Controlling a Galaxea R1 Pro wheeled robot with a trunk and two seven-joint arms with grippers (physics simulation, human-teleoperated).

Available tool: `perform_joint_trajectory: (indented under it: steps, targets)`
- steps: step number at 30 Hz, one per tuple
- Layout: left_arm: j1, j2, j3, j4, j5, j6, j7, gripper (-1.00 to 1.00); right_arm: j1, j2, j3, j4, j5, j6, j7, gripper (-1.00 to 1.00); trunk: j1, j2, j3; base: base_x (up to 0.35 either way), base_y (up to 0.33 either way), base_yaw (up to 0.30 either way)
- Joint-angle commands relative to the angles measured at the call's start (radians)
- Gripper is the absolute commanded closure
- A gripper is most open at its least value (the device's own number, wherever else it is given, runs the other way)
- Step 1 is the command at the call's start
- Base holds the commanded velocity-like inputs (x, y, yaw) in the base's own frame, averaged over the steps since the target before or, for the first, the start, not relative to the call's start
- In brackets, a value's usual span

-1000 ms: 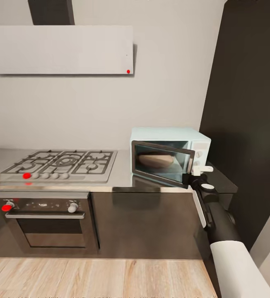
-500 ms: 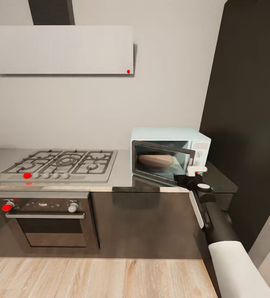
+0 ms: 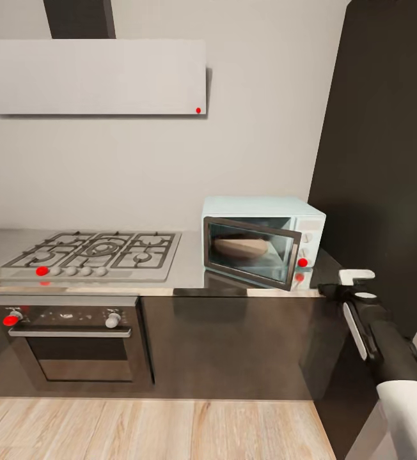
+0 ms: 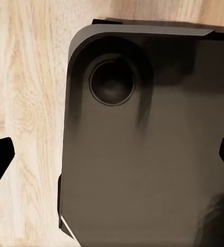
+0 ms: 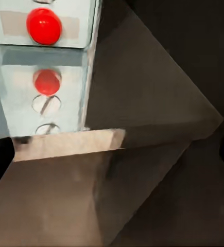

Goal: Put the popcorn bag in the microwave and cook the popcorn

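The bag point(image 3: 239, 247) is sitting inside the microwave point(image 3: 263, 239), showing as a tan mound through the glass door point(image 3: 252, 253). The door is standing ajar, its free edge swung out toward the robot, so the loading step looks done and the step in hand appears to be shutting the door and starting the heat. A red dot point(image 3: 302, 262) is showing on the control panel beside the door's free edge, below the white knobs; I cannot tell whether it means the oven is running.

The right end effector point(image 3: 355, 276) is hovering just off the tabletop's point(image 3: 189, 268) right end, to the right of the microwave and apart from it. Its fingers are pointing at the panel side, but whether they are apart or together I cannot tell. The left end effector point(image 4: 112, 154) is hanging low over the robot's own dark base and the wood floor point(image 4: 24, 77), fingers spread wide and holding nothing.

The next move is likely calling for a push on the door's free edge until it latches, then a reach for the controls. Room is tight: a dark tall cabinet point(image 3: 387, 160) is standing close to the microwave's right, so the arm is better coming in from the front. Left of the microwave the tabletop is running open up to the hob point(image 3: 93, 252).
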Motion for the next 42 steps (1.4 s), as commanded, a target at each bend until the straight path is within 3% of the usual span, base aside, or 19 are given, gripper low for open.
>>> perform_joint_trajectory:
  steps: [1, 5, 13, 19, 30, 32, 37, 42]
  targets:
    - [0.000, 0.000, -0.001, -0.001, 0.010, -0.002, 0.000, -1.00, 0.000, -0.001, -0.018, -0.004, 0.005, 0.006, 0.005, -1.00, 0.000, 0.000, -0.001, 0.000, 0.000, 0.000]
    - [0.000, -0.003, 0.000, -0.001, 0.010, -0.002, -0.001, -1.00, 0.000, 0.001, -0.047, -0.014, 0.004, 0.006, 0.011, -1.00, 0.000, 0.000, -0.001, 0.000, 0.000, 0.000]
    - [0.000, 0.000, -0.003, -0.001, 0.008, -0.002, -0.001, -1.00, 0.000, 0.007, -0.045, -0.018, 0.003, -0.008, 0.015, -1.00, 0.000, 0.000, -0.001, 0.157, 0.000, 0.000]
    - [0.000, 0.001, -0.004, -0.001, 0.008, -0.002, -0.001, -1.00, 0.000, 0.006, -0.046, -0.018, 0.003, -0.008, 0.084, -1.00, 0.000, 0.000, -0.001, 0.319, 0.000, 0.000]
    - [0.000, 0.001, -0.001, -0.001, 0.009, -0.002, -0.001, -1.00, 0.000, 0.006, -0.047, -0.017, 0.003, -0.009, 0.135, -1.00, 0.000, 0.000, -0.001, 0.204, 0.000, 0.000]
    - [0.000, 0.001, -0.001, -0.001, 0.009, -0.002, -0.001, -1.00, 0.000, 0.005, -0.047, -0.017, 0.003, -0.009, 0.156, -1.00, 0.000, 0.000, -0.001, 0.007, 0.000, 0.000]
    - [0.000, 0.001, -0.001, -0.001, 0.010, -0.002, -0.001, -1.00, 0.000, 0.002, -0.047, -0.016, 0.006, -0.003, 0.330, -1.00, 0.000, 0.000, -0.001, 0.001, 0.000, 0.000]
    - [0.000, 0.001, -0.001, -0.001, 0.009, -0.002, -0.001, -1.00, 0.000, 0.001, -0.045, -0.016, 0.005, -0.004, 0.348, -1.00, 0.000, 0.000, -0.001, 0.000, 0.000, 0.000]
